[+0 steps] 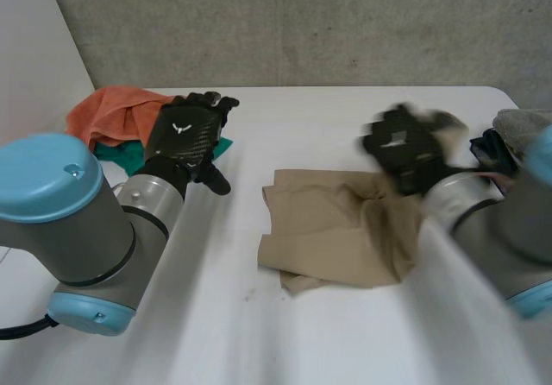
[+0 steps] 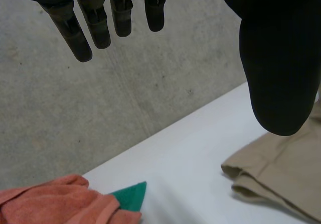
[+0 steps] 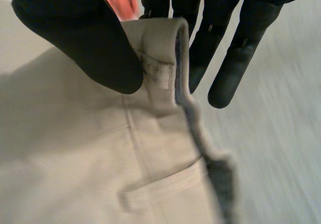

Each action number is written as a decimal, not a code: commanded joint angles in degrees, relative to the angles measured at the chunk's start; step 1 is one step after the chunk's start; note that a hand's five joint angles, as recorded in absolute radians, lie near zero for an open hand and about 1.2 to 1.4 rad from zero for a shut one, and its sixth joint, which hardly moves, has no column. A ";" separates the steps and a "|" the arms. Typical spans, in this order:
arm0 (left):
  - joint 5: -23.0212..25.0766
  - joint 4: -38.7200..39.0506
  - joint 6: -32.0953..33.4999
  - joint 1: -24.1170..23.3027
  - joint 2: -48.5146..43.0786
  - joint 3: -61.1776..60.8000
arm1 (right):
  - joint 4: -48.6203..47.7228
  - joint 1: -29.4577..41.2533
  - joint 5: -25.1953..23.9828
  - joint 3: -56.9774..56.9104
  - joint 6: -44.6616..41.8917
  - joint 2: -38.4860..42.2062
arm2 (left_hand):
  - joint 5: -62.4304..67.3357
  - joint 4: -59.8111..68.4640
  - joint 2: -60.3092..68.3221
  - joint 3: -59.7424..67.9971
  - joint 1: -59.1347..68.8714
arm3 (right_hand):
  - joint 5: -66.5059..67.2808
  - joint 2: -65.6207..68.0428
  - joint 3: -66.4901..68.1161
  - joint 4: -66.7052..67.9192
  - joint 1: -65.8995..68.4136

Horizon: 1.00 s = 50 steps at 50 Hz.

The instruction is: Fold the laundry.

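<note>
You've got the tan garment (image 1: 332, 234) lying rumpled mid-desk (image 1: 259, 342), w/ one layer lapped over another. R hand (image 1: 405, 148) sits at its far right edge. In the right wrist view the thumb (image 3: 75, 38) presses a seamed edge of the cloth against the fingers (image 3: 230, 68), so it's pinching the garment. L hand (image 1: 183, 135) is slack, fingers straight, nothing in it. It hangs over the orange cloth (image 1: 108, 113) and green cloth (image 1: 116, 154) at the desk's far left, apart from the tan piece. A grey cloth (image 1: 522, 124) lies at the far right.
</note>
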 commanded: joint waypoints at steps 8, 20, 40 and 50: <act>-0.08 -0.49 -0.59 -0.31 1.23 1.49 | -3.29 11.09 -7.57 0.70 13.10 5.93 | -1.22 -0.44 -0.66 -1.15 0.07 | -57.49 -57.53 -58.41 -58.66 -52.47; 0.01 -6.10 -0.51 -7.87 -9.21 17.56 | 4.34 -8.88 -9.15 0.79 57.29 -8.69 | 1.48 2.26 2.03 1.54 2.76 | -57.49 -57.53 -58.41 -58.66 -52.47; -11.86 -26.76 0.28 -12.79 -27.16 26.28 | 26.42 -5.72 -6.70 -16.70 24.34 20.66 | 0.30 1.08 0.86 0.37 1.59 | -57.49 -57.53 -58.41 -58.66 -52.47; -8.18 -28.88 -0.24 -12.44 -18.47 22.50 | 21.42 -5.46 0.16 -12.84 22.40 13.03 | -0.37 0.41 0.18 -0.31 0.92 | -57.49 -57.53 -58.41 -58.66 -52.47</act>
